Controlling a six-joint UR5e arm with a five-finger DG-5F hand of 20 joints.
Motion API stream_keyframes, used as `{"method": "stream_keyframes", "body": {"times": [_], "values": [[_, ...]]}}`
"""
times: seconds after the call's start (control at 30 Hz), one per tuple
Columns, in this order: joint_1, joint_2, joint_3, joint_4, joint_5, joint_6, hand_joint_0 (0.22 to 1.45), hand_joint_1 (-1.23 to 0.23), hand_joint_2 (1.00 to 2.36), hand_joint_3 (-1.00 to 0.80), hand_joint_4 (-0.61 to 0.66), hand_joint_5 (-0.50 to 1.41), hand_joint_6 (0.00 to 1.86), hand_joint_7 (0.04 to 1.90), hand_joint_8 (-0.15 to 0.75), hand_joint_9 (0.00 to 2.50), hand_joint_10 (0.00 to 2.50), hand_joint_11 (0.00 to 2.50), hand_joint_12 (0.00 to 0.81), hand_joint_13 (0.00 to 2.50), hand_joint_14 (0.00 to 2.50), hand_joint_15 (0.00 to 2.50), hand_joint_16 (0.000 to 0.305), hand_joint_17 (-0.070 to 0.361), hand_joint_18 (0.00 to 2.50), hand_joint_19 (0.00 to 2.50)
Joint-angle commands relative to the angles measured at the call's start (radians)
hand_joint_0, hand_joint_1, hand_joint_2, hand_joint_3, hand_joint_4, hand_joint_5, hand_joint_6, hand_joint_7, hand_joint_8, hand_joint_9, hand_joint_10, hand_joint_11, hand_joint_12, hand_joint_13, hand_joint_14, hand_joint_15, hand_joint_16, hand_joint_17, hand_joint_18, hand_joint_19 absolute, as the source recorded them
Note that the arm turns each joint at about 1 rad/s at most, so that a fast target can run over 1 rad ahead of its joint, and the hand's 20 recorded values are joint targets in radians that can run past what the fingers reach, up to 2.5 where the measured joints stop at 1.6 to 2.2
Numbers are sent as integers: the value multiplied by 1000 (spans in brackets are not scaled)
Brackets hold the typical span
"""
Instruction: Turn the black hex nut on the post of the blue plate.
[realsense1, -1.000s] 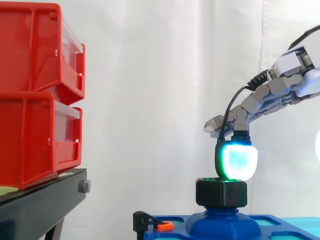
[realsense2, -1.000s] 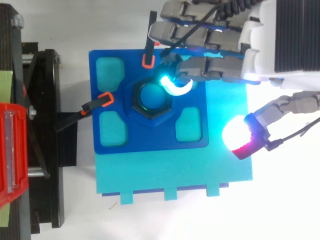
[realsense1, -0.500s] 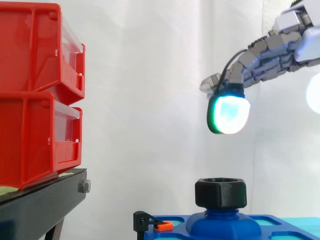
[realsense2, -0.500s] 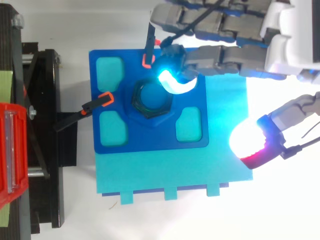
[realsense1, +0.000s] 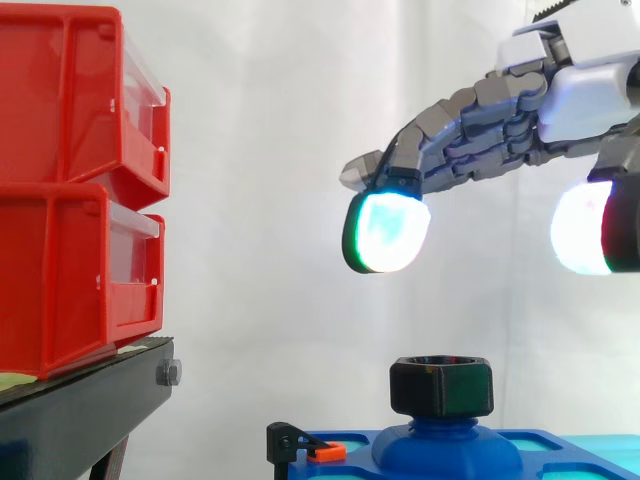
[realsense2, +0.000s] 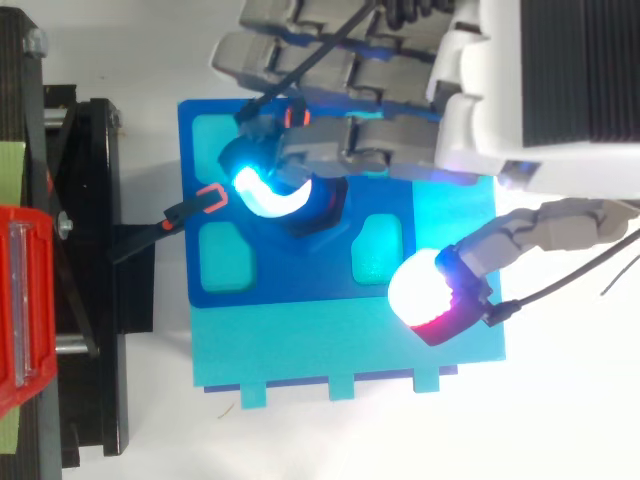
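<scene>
Black hex nut (realsense1: 441, 387) sits on post (realsense1: 447, 446) of blue plate (realsense2: 300, 278), bottom centre. Hand (realsense1: 585, 95) hovers above it, well clear, fingers loosely extended, holding nothing; cyan-lit fingertip (realsense1: 385, 232) up & left of nut. Red bins (realsense1: 70, 190) on black stand (realsense1: 80, 420) at left, white curtain (realsense1: 280, 150) behind.

From above, you see the hand (realsense2: 380, 160) covering most of the nut (realsense1: 441, 386) (a black sliver peeks out); side on, the plate (realsense1: 352, 465) runs off the bottom edge.
</scene>
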Motion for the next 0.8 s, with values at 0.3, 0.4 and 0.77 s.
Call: {"method": "stream_keyframes", "body": {"times": [0.3, 0.4, 0.77], "values": [[-19, -47, -1, 45, -28, 9, 468, -1039, 1000, -500, -73, -300, 501, 625, 88, 0, 0, 0, 292, 0, 0, 0, 43, 97, 0, 0], [-24, -61, -1, 50, -30, 8, 476, -1039, 1000, -500, -85, -300, 501, 619, 84, 0, 0, 0, 288, 0, 0, 0, 42, 95, 0, 0], [-39, -76, -3, 94, -43, 6, 451, -989, 1000, -500, -71, -300, 501, 623, 94, 0, 0, 0, 296, 0, 0, 0, 44, 99, 0, 0]]}}
